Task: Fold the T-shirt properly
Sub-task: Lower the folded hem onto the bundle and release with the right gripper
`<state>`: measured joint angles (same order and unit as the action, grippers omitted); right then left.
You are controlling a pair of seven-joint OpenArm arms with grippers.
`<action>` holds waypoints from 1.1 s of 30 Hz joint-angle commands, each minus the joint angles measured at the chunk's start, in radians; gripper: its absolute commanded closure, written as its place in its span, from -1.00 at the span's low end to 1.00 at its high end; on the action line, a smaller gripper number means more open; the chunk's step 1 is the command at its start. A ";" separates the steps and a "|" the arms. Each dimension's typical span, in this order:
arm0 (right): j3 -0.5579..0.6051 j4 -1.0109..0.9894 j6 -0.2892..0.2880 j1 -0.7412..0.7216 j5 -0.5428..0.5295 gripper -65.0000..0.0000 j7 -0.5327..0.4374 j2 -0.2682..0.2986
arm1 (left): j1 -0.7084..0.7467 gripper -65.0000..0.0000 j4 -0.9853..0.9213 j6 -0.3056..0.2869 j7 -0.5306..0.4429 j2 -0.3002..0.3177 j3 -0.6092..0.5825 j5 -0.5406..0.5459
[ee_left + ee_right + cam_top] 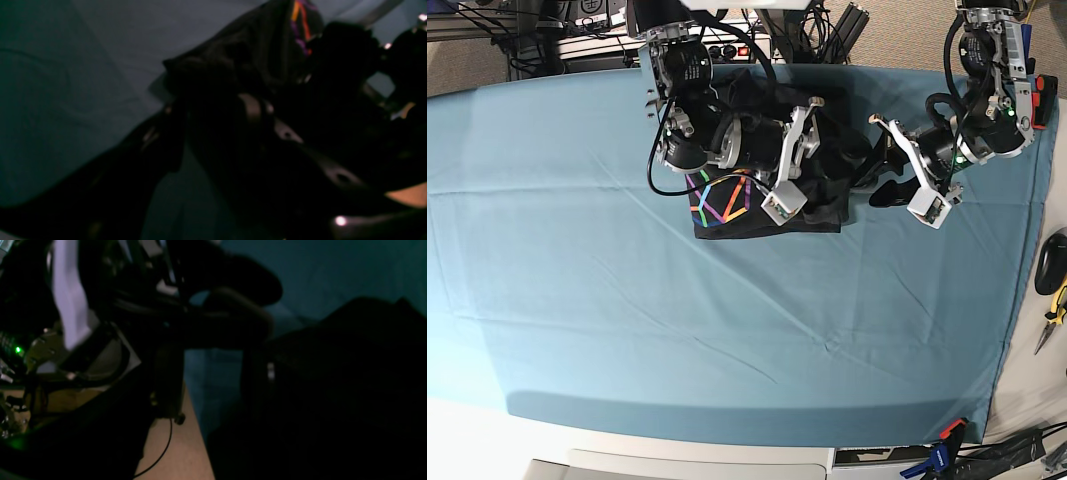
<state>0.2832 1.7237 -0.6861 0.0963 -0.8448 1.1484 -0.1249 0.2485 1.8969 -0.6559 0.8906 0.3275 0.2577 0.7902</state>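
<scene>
The black T-shirt (pixel 822 212) lies bunched in a compact pile at the back middle of the table, with its rainbow line print (pixel 722 200) showing at the left end. My right gripper (pixel 827 165) hovers over the pile with its jaws spread; teal cloth shows in the gap in the right wrist view (pixel 213 373). My left gripper (pixel 867 172) faces it from the right, open, its fingertips at the pile's right edge. In the left wrist view the dark fabric (pixel 240 56) sits just beyond the open left gripper (pixel 213 110). Both wrist views are dark and blurred.
A teal table cloth (pixel 627 330) covers the table. Pliers and hand tools (pixel 1052 295) lie off the right edge, and a clamp (pixel 942 455) holds the front right corner. Cables and electronics (pixel 597 20) crowd the back edge behind the arms.
</scene>
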 commanded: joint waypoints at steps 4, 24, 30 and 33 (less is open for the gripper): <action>0.003 0.023 -0.012 -0.034 0.044 0.05 -0.028 -0.013 | -0.007 0.20 0.018 -0.015 -0.015 0.008 0.002 0.034; 0.002 0.143 -0.012 -0.114 0.266 0.05 0.022 0.011 | -0.004 0.20 0.018 -0.015 -0.016 0.008 0.002 0.034; -0.106 0.237 -0.012 -0.051 0.359 0.05 -0.043 0.068 | 0.007 0.20 0.017 -0.015 -0.016 0.008 0.002 0.034; -0.220 0.278 -0.012 -0.002 0.260 0.05 -0.055 0.083 | 0.006 0.20 0.017 -0.015 -0.016 0.008 0.002 0.034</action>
<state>0.0582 1.9854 -0.6971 0.0998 -0.5793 1.1137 -0.0422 0.2623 1.8969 -0.6636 0.8940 0.3271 0.2558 0.7982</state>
